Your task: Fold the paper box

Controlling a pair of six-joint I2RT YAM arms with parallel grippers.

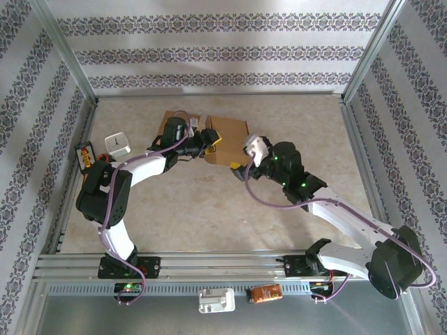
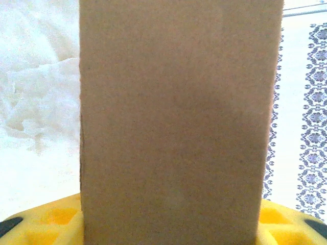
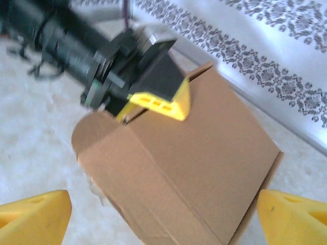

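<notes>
The brown paper box (image 1: pixel 229 134) is held up off the table at the back middle, its top panel closed and a rounded flap sticking out at one corner (image 3: pixel 92 133). My left gripper (image 1: pixel 209 142) is shut on the box's edge. One yellow finger (image 3: pixel 159 97) lies on the top panel, and the other shows as a thin strip beneath it. In the left wrist view the cardboard panel (image 2: pixel 179 122) stands between the fingers (image 2: pixel 46 219). My right gripper (image 3: pixel 163 219) hovers open just in front of the box, its fingertips (image 3: pixel 36 217) wide apart and touching nothing.
A second brown cardboard piece (image 1: pixel 170 120) lies behind the left arm. A small white object (image 1: pixel 120 144) and an orange-black device (image 1: pixel 87 155) sit at the left wall. A white part (image 1: pixel 216 300) and an orange item (image 1: pixel 265 293) rest on the front rail.
</notes>
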